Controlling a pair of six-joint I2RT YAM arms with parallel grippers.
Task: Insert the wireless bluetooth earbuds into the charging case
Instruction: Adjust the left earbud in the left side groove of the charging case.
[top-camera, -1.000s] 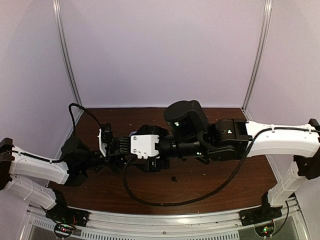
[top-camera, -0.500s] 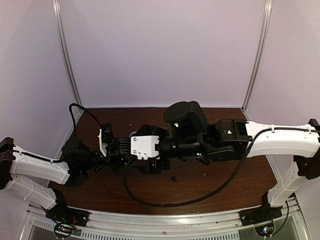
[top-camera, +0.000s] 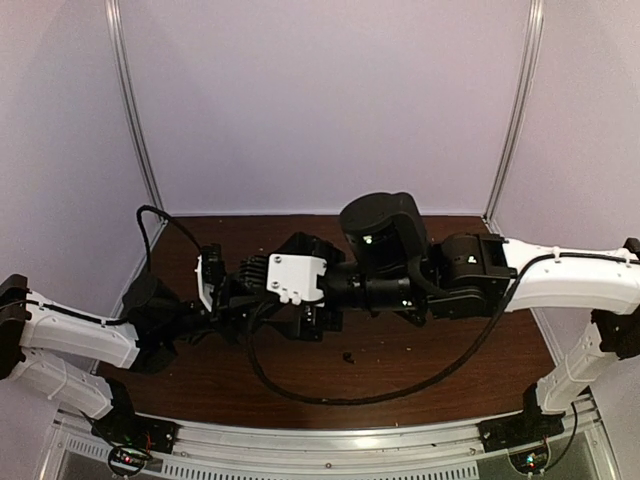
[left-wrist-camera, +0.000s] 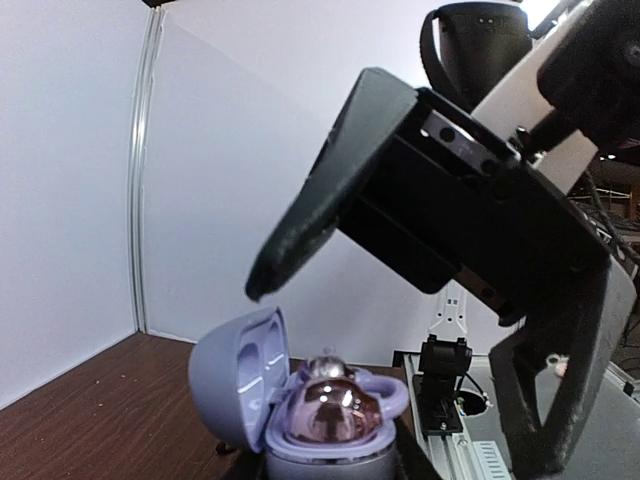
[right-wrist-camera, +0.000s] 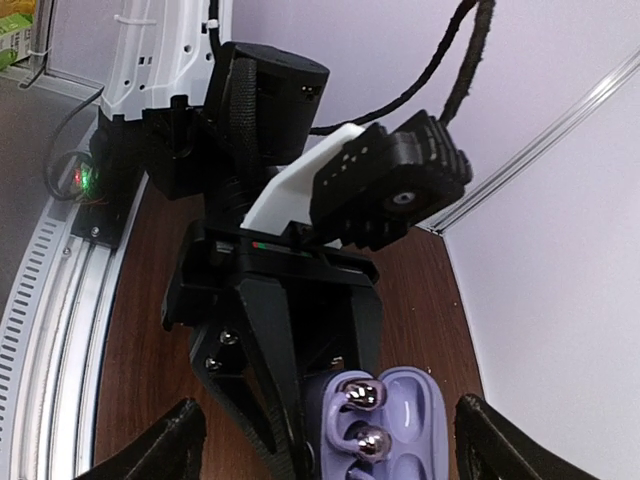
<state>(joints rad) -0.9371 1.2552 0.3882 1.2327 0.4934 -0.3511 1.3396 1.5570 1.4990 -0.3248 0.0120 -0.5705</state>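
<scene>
My left gripper (top-camera: 232, 305) is shut on an open lavender charging case (left-wrist-camera: 235, 370), held upright with its lid tipped back. Two shiny lavender-silver earbuds (left-wrist-camera: 330, 410) sit in its wells, and they also show in the right wrist view (right-wrist-camera: 360, 393). My right gripper (top-camera: 262, 290) hovers just above the case with its jaws wide apart and nothing between them. In the left wrist view its dark fingers (left-wrist-camera: 300, 230) hang over the case. One small dark scrap lies on the brown table in front of the right wrist.
The brown table (top-camera: 450, 360) is walled by pale panels at the back and sides. A black cable (top-camera: 300, 390) loops over the table's front. The metal rail (right-wrist-camera: 60, 300) runs along the near edge. The two grippers crowd together left of centre.
My right gripper has lifted and drawn slightly back to the right, away from the case. The left arm and the case have stayed in place.
</scene>
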